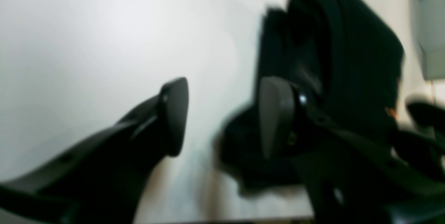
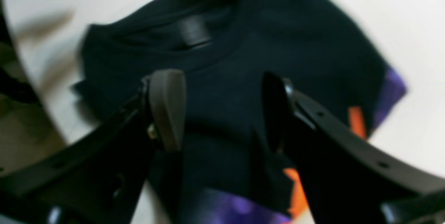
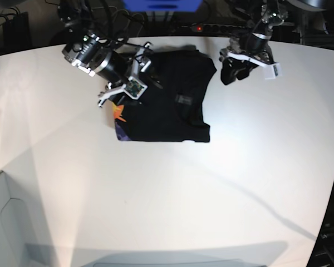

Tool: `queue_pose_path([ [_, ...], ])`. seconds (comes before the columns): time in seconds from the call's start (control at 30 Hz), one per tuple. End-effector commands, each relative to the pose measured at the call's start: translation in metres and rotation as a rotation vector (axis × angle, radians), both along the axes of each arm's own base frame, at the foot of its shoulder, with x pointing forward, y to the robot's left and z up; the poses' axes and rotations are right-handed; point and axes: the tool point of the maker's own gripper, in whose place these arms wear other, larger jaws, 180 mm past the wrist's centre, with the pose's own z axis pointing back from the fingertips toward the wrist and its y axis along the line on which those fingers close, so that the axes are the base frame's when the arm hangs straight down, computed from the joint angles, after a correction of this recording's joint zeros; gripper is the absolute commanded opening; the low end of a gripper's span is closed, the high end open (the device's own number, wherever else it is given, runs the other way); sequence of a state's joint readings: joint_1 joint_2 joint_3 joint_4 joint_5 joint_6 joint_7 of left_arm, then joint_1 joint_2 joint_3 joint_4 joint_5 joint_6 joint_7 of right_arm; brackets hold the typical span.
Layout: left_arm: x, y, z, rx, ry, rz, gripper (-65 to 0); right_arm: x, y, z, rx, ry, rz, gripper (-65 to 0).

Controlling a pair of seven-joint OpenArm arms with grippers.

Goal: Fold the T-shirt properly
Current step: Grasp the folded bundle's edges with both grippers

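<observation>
Item: T-shirt (image 3: 172,94), black, lying in a compact folded block on the white worktop (image 3: 211,183), towards its far edge; purple and orange print shows at one side.

Handling, judged: light, limp, prone to slide and unfold; best taken at a doubled edge or corner, both layers together.

Left tool (image 1: 222,116): jaws apart, empty, beside the cloth.

Right tool (image 2: 222,109): jaws apart, empty, above the printed side.

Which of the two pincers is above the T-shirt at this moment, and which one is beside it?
The right pincer hangs open over the black T-shirt, near its orange and purple print. The left pincer, also open, is over bare white table beside the shirt's edge.
</observation>
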State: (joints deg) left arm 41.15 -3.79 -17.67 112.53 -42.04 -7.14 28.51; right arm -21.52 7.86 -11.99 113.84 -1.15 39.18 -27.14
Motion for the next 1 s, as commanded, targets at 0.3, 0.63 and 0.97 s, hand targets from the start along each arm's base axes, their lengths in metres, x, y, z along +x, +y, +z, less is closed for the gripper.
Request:
queue_pose_path([
  [0.3, -0.002, -0.023, -0.005, -0.043, 0.002, -0.049, -18.3, -0.002, 0.006, 0.005, 0.039, -0.008, 0.015, -29.5],
  [0.63, -0.004, -0.062, -0.032, -0.123, 0.061, -0.129, -20.0, 0.004, 0.0, 0.002, 0.027, -0.01, 0.002, -29.6],
  [0.97, -0.007, -0.083, -0.036, -0.154, 0.074, -0.18, -23.6, 0.021, -0.049, -0.012, -0.036, 0.009, -0.136, -29.5],
])
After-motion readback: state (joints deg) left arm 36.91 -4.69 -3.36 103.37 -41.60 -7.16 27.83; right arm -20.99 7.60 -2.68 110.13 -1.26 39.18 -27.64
